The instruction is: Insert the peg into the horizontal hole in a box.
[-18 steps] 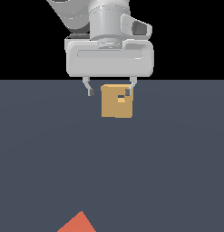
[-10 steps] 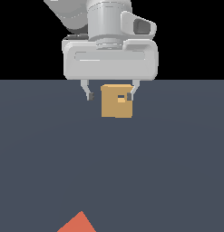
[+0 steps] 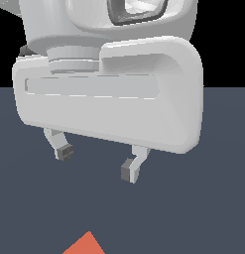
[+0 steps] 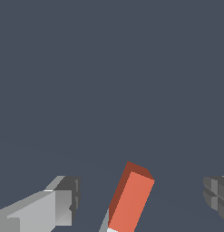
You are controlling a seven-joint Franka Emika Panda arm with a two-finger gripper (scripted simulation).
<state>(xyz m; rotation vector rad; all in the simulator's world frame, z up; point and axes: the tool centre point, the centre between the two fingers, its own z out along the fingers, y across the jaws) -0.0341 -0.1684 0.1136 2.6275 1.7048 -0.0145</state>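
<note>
**Q:** What appears in the exterior view, read from its left to its right?

**A:** The white hand of the arm fills the upper part of the picture. Below its housing hang two fingers, one at the exterior view's left and one nearer the middle, each ending in a dark grey pad. The gripper is spread wide, with only bare grey floor showing between the pads. Nothing is held. At the lower edge, a little to the exterior view's left of centre, an orange-red corner of the peg rises into the picture; the rest of it is cut off by the frame.

**Q:** And the box with its hole?

**A:** Neither shows in either view; the large white housing covers much of the scene behind it.

**Q:** What does the wrist view add?

**A:** One finger shows as a pale grey block with a dark pad at its tip, and the other pad shows at the opposite edge. The peg lies on the floor in the gap between them, tilted, with one square end and two long flat faces visible, the lit face lighter than the shaded one. It touches neither pad. A pale band marks the peg at the picture's edge; what it is cannot be told.
</note>
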